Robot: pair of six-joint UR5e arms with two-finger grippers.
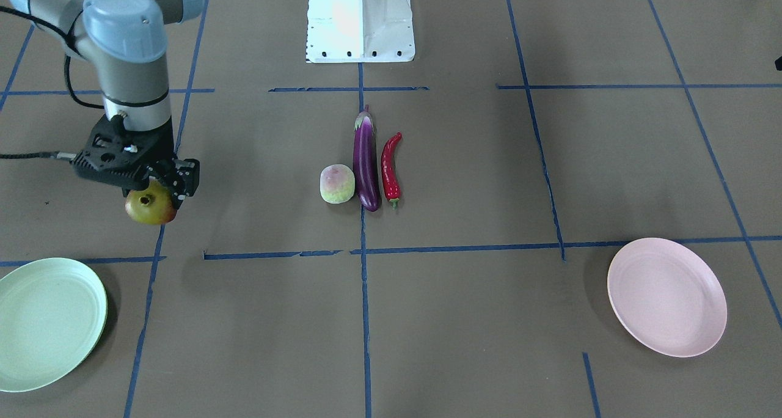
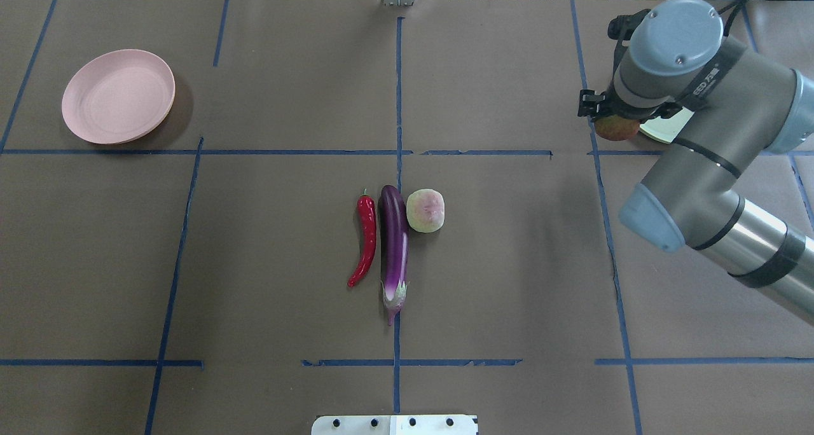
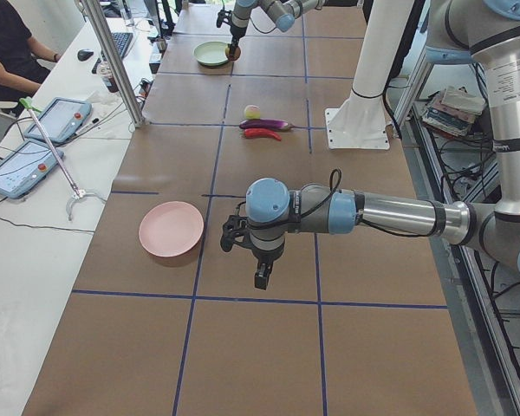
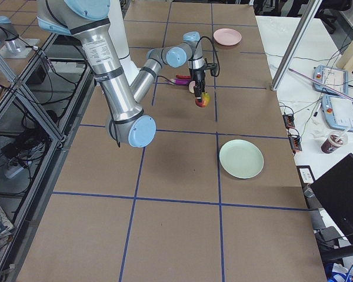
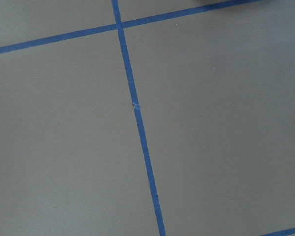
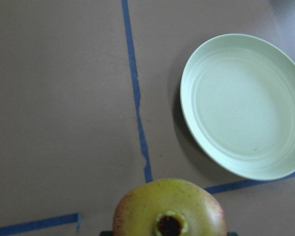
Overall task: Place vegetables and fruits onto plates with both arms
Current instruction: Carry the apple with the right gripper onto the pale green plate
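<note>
My right gripper (image 1: 160,189) is shut on the yellow-green and reddish pomegranate-like fruit (image 1: 149,207) and holds it above the table, short of the mint green plate (image 1: 49,323). The right wrist view shows the fruit (image 6: 169,209) with the plate (image 6: 246,105) ahead to the right. The purple eggplant (image 1: 365,161), red chili (image 1: 389,167) and pale green-pink fruit (image 1: 337,184) lie side by side at the table's middle. The pink plate (image 1: 667,296) is empty. My left gripper (image 3: 262,277) hangs beside the pink plate (image 3: 171,229). I cannot tell if it is open.
The white base block (image 1: 360,21) stands at the robot's edge of the table. Blue tape lines (image 5: 137,113) cross the brown surface. A side table with tablets (image 3: 22,165) and a seated person runs along the far edge, with a metal post (image 3: 113,61).
</note>
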